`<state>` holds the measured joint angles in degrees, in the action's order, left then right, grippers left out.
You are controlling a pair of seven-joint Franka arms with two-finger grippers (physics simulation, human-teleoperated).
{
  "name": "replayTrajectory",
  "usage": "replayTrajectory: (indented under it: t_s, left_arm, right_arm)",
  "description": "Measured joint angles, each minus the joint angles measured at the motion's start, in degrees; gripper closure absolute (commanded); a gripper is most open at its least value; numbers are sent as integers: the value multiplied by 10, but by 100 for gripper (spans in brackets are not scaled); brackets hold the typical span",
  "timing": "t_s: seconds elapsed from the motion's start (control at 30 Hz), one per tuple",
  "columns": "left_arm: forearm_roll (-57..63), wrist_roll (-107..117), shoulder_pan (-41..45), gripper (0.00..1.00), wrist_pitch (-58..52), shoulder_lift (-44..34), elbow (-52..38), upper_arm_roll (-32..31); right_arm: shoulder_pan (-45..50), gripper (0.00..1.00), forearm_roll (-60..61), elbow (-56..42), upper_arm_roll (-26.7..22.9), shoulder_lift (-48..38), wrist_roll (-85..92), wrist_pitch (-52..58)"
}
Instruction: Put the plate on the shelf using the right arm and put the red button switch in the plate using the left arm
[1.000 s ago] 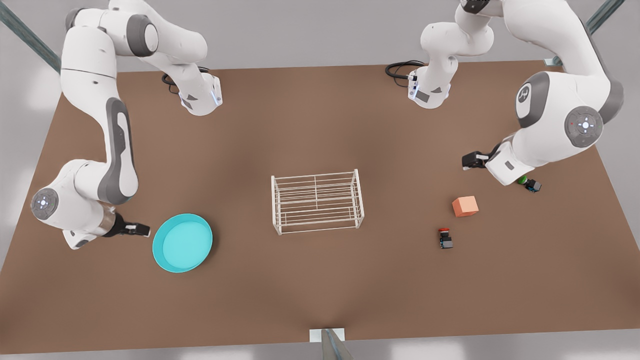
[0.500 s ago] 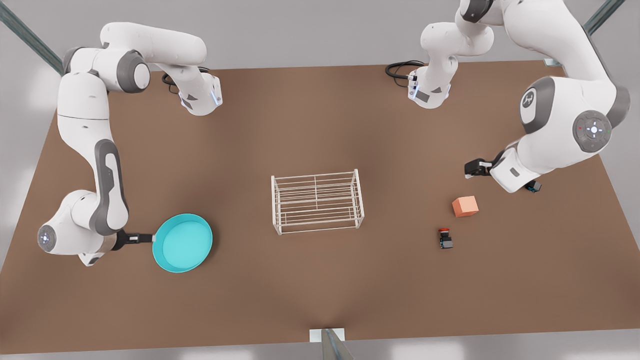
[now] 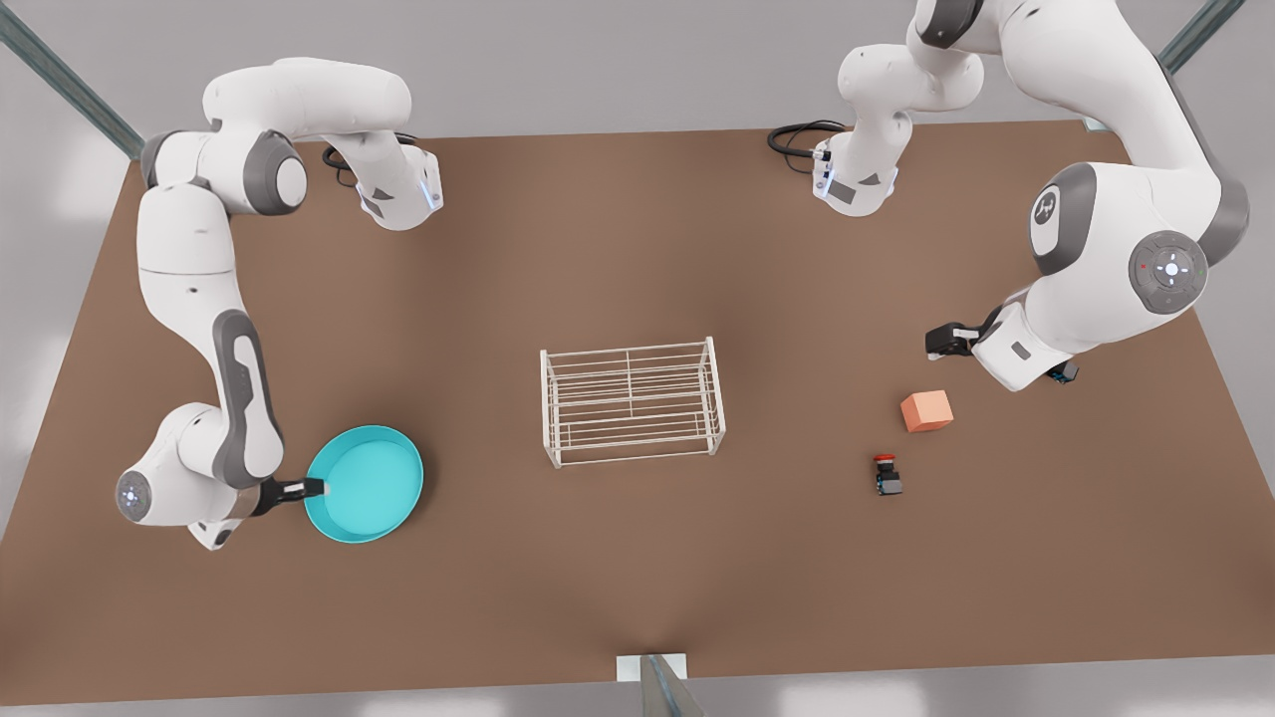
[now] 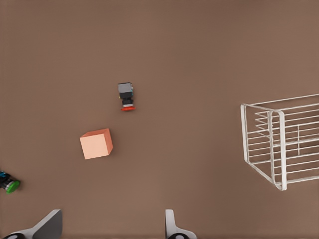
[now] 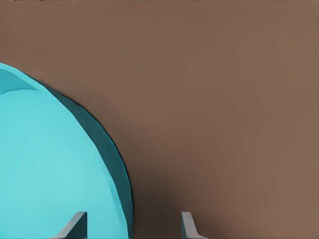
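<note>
On the brown table (image 3: 637, 249), the right gripper (image 3: 311, 488) is straddling the plate (image 3: 369, 488) rim, fingers spread, ready to pinch; the left gripper (image 3: 936, 342), open and empty, is waiting.

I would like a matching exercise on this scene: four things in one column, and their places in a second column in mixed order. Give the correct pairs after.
Things:
1. plate
2. shelf
3. red button switch
4. orange cube

Places:
A. table centre
B. front view's left, rim between the right gripper fingers
C. below the left gripper in the front view
D. nearer the front view's bottom than the cube

Pairs: 1-B, 2-A, 3-D, 4-C
</note>
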<state>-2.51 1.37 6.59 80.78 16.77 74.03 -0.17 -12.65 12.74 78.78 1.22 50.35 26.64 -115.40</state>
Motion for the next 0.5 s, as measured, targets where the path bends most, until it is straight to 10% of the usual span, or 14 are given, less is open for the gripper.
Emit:
replayTrajectory:
  t_s: [0.5]
  left_arm:
    - [11, 4, 0, 0, -2, -15, 2, -11]
  right_arm:
    - [7, 78, 7, 1, 2, 0, 32, -14]
